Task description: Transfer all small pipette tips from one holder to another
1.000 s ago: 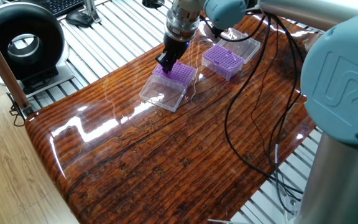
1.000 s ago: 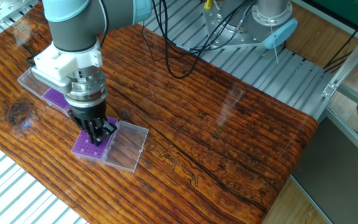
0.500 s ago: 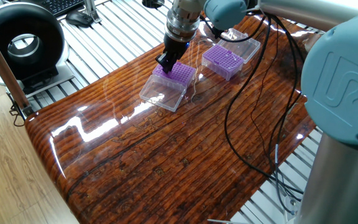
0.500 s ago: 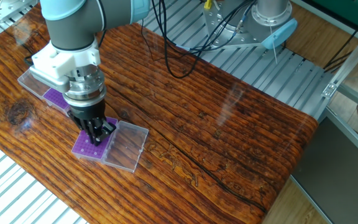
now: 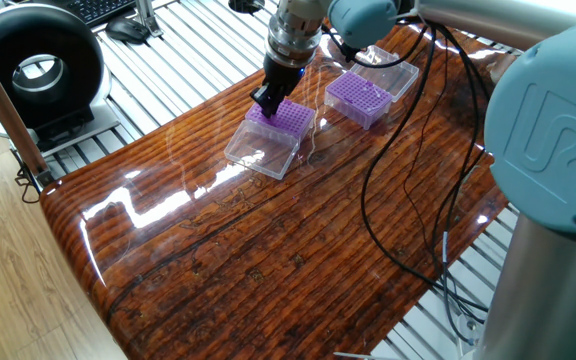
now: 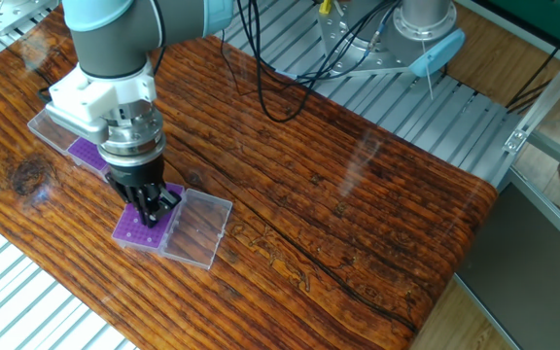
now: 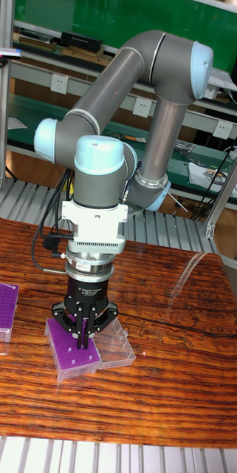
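Wooden table (image 6: 358, 204), black cables (image 5: 388, 200) beside purple box (image 6: 142, 229) under end effector (image 6: 154, 210), grip state unclear.

Wooden table (image 6: 358, 194) lies open (two purple boxes (image 5: 360, 97) crowd one end).

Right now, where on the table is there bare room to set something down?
Free: the broad stretch of table from the clear lid to the rounded near edge, and in the other fixed view everything right of that lid. Crowded: the far corner, where the gripper sits over one purple box and the second purple box stands close by.
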`<move>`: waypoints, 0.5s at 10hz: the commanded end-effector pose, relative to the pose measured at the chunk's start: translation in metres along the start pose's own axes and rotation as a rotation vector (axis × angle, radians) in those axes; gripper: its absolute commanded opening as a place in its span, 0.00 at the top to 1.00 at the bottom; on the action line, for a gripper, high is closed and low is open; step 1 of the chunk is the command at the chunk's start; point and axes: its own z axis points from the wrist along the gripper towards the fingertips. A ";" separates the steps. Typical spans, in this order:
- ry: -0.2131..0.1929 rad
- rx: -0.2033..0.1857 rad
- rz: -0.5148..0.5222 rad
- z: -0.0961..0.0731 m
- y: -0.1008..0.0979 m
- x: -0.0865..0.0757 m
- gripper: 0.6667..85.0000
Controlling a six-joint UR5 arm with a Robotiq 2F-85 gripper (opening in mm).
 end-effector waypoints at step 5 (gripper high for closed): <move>-0.002 0.015 0.023 -0.003 0.001 -0.004 0.86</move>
